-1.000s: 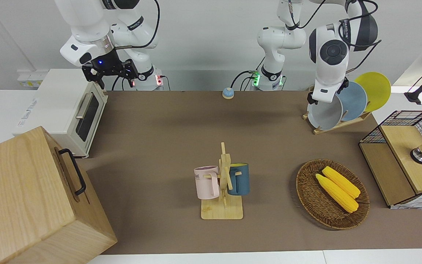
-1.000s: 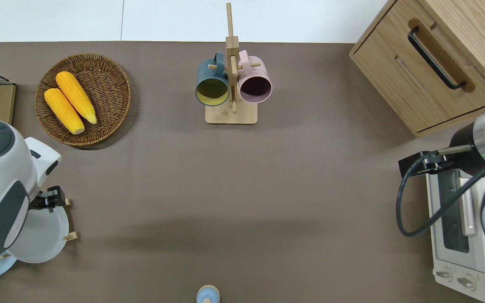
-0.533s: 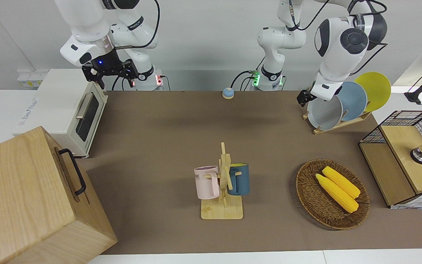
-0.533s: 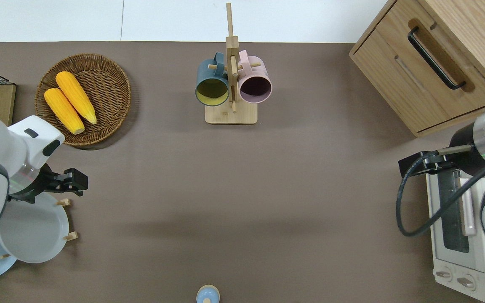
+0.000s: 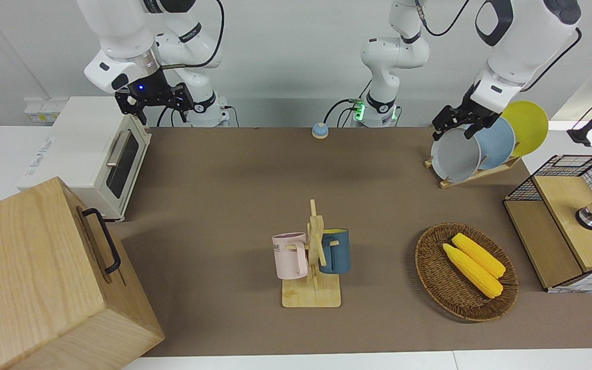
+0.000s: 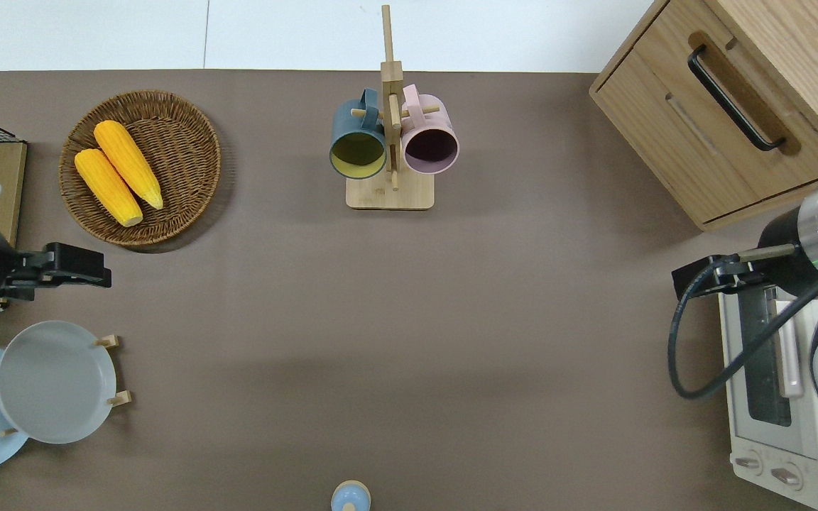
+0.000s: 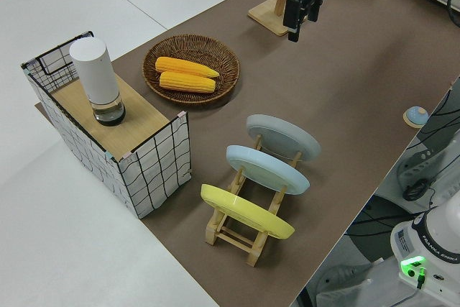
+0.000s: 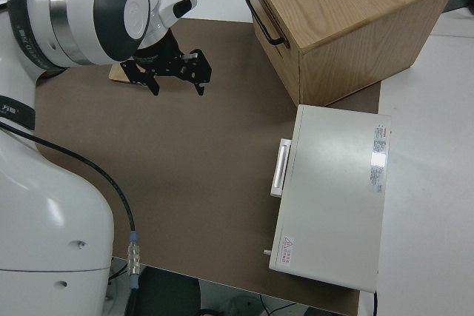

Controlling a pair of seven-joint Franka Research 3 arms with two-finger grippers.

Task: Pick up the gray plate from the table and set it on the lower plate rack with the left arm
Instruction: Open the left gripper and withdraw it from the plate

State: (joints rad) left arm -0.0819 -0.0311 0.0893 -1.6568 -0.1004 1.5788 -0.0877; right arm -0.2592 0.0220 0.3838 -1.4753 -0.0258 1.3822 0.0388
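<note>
so the gray plate (image 5: 455, 155) is sitting in the lower plate rack (image 7: 248, 239), leaning in the end slot nearest the middle of the table (image 6: 409, 341), with the light blue plate (image 5: 496, 141) in the next slot and the yellow plate (image 5: 527, 126) in the one after, toward the left arm's end. in the side view the gray plate rests tilted between the pegs, its lower edge down on the rails, and nothing is touching it. the left gripper (image 6: 72, 264) is up in the air and clear of the rack, and the overhead view puts it over bare table between the rack and the wicker basket (image 6: 140, 167) of corn. its fingers stand apart with nothing between them, so it is released and empty. the right arm is parked, with its gripper (image 8: 178, 72) spread wide and also empty. judging by how things lie, the pick and the placement look done: the plate is off the table surface and seated in its slot. all that seems left is for the left arm to get away from the rack, and the plate appears steady enough to be left alone.
</note>
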